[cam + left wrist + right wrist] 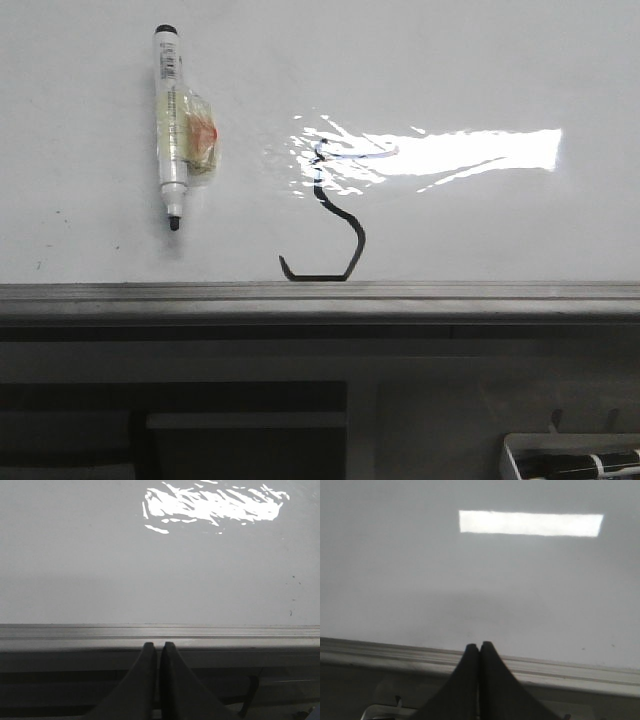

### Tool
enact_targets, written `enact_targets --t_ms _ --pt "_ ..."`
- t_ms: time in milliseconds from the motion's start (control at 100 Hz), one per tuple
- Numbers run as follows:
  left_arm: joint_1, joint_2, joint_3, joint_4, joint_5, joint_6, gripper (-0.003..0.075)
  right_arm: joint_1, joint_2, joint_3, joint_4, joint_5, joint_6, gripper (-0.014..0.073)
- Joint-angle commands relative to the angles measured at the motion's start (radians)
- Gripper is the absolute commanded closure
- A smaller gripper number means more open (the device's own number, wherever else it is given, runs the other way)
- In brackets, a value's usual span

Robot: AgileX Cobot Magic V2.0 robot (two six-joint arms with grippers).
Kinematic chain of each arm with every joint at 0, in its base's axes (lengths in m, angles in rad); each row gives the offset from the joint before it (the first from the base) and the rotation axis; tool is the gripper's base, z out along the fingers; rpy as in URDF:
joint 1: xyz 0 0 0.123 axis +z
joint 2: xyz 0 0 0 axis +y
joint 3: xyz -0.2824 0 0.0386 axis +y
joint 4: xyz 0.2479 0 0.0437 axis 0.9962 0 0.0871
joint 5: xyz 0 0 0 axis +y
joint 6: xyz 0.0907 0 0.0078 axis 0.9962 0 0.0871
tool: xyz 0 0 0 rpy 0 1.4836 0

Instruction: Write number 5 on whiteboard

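In the front view, the whiteboard [500, 60] filled the upper half of the frame, its grey rim strip [320, 292] running across the middle. The number 5 [328, 215] stood in thin black line just left of centre: a short upright at the top, a rounded belly curving right, and a flat base stroke ending just above the rim. Its top was partly lost in a bright glare patch [440, 152] stretching to the right. A marker [172, 125], cap off and tip pointing down, lay on the board in the upper left, with a clear wrapping and an orange patch around its middle. A white tray [570, 458] holding a dark pen sat in the lower right corner, below the board. Neither arm appeared in this view.

In the left wrist view, the left end effector [159, 647] was clenched, its two dark fingers pressed together with nothing between them, tips level with the rim at bottom centre. Bare board and glare lay beyond; the figure was out of sight here.

In the right wrist view, the right end effector [479, 646] was likewise clenched and empty, fingertips meeting at the rim strip at bottom centre, with a rectangular reflection in the upper part of the frame
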Motion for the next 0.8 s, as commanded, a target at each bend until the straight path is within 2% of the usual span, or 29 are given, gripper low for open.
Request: enact_targets --t_ms 0,200,790 --pt "0.001 -0.026 0.017 0.001 -0.052 -0.011 0.0741 -0.01 -0.028 0.019 0.001 -0.003 -0.018 0.0657" --pt "0.001 -0.026 0.017 -0.002 -0.052 -0.011 0.0741 -0.01 -0.074 0.021 0.002 0.159 -0.018 0.0657" --pt "0.001 -0.026 0.017 -0.002 -0.052 -0.011 0.0741 -0.01 -0.074 0.021 0.002 0.147 -0.018 0.0657"
